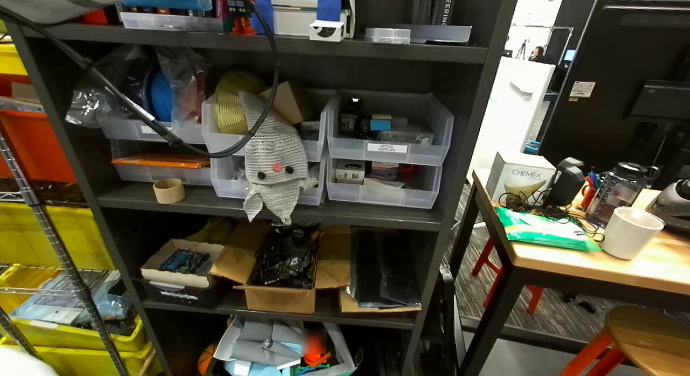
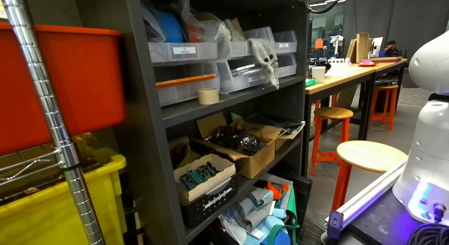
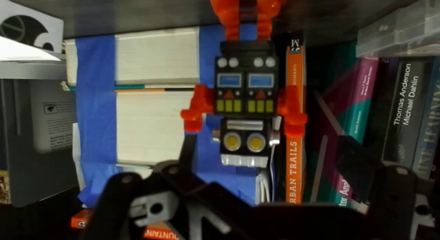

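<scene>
A toy robot (image 3: 245, 85), black with orange-red arms and legs, stands on the upper board (image 1: 377, 51) of a dark bookcase (image 2: 147, 132). The wrist view, where it appears upside down, gives its front in detail: yellow eyes, blue windows, rows of yellow-green blocks. In an exterior view it is a small figure at the top edge, where a hanging cable (image 1: 277, 74) passes. The gripper (image 3: 266, 147) is spread wide, its fingers apart to either side of the toy's head; their depth relative to it cannot be told.

In the wrist view, a book stack (image 3: 151, 123) banded with blue tape (image 3: 96, 95) lies behind the toy, and an orange book (image 3: 294, 171) stands behind one arm, its spine readable only there. Below, in both exterior views, a grey knitted plush (image 1: 275, 150) hangs before clear bins (image 1: 345, 147), and a beige roll (image 1: 168, 191) sits on the middle board (image 1: 377, 218). An exterior view adds the arm's white base (image 2: 417, 150).
</scene>
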Motion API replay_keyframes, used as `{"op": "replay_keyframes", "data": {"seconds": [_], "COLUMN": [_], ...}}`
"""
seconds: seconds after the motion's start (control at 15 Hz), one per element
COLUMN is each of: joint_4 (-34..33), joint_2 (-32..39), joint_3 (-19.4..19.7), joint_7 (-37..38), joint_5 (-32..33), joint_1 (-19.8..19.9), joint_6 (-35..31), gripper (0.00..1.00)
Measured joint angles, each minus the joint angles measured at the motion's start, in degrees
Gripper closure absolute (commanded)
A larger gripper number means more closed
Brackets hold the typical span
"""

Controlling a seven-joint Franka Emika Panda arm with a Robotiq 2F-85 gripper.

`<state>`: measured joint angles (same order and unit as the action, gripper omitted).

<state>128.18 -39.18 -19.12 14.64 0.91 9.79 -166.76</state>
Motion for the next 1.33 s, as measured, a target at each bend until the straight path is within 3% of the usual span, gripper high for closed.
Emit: {"op": "replay_keyframes", "data": {"seconds": [0.47, 0.53, 0.6, 1.07, 1.33], "joint_4": [0.0, 0.0, 0.0, -0.19, -0.26], "joint_2": [0.1, 0.14, 0.18, 0.76, 0.77], "joint_3": [1.28, 1.4, 1.47, 1.66, 1.72], "joint_7": [-0.68, -0.76, -0.83, -1.45, -1.65], "joint_5": [0.0, 0.0, 0.0, 0.0, 0.0], "joint_1": [-1.07, -1.22, -1.32, -1.76, -1.91], "joint_6": [0.44, 0.51, 0.59, 0.92, 1.11], "gripper": [0.0, 0.06, 0.26, 0.79, 0.82]}}
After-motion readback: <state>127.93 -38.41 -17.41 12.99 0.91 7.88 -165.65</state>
